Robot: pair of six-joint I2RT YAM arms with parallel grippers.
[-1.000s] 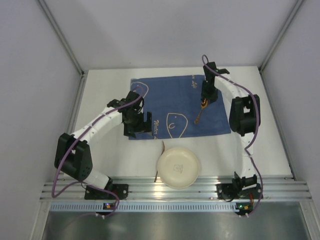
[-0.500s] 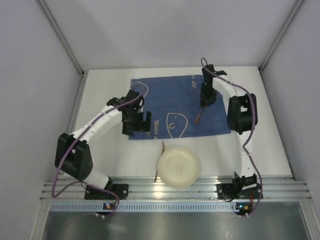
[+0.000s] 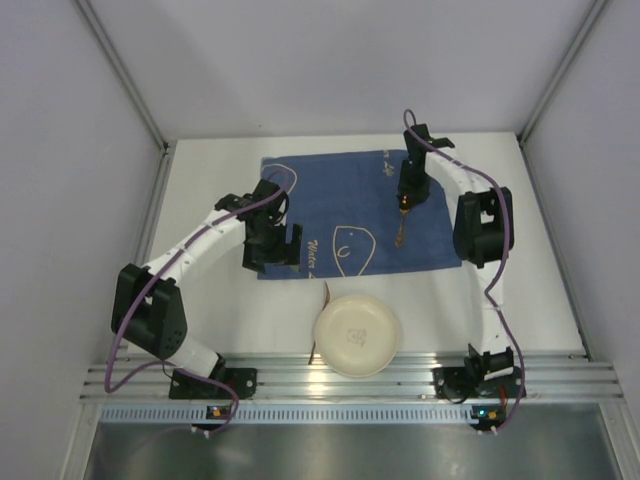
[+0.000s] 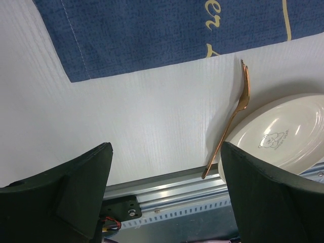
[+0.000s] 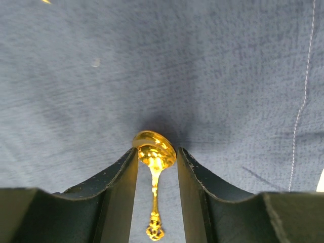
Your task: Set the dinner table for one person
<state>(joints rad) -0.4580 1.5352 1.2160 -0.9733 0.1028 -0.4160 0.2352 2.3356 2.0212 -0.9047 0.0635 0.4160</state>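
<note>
1. A matte-white dinner table [image 3: 215, 180] is seen from above. It fills the floor of a white-walled enclosure, with a ribbed aluminium rail [image 3: 340, 385] along its near edge.
2. A blue cloth [image 3: 330, 205] with pale outline drawings lies flat on the middle of the table, towards the far side.
3. The right gripper [image 3: 404, 203] points down over the right part of the cloth. Its jaws are narrow and pinch the bowl of a small gold spoon [image 5: 154, 152].
4. In the right wrist view, the spoon's ornate handle runs back between the two dark fingers [image 5: 119, 197]. A shadow sits on the cloth right under the bowl. Whether the spoon touches the cloth cannot be told.
5. The left gripper [image 4: 166, 147] is at the near-left corner of the cloth. Its jaws are spread wide and hold nothing, with bare table showing between them.
6. A cream plate [image 3: 357, 335] with a small bear print sits on the table near the rail, in front of the cloth and apart from it.
7. A copper-coloured fork [image 4: 234, 114] lies against the plate's left rim. Its tines point towards the cloth and its handle end reaches the rail.
</note>
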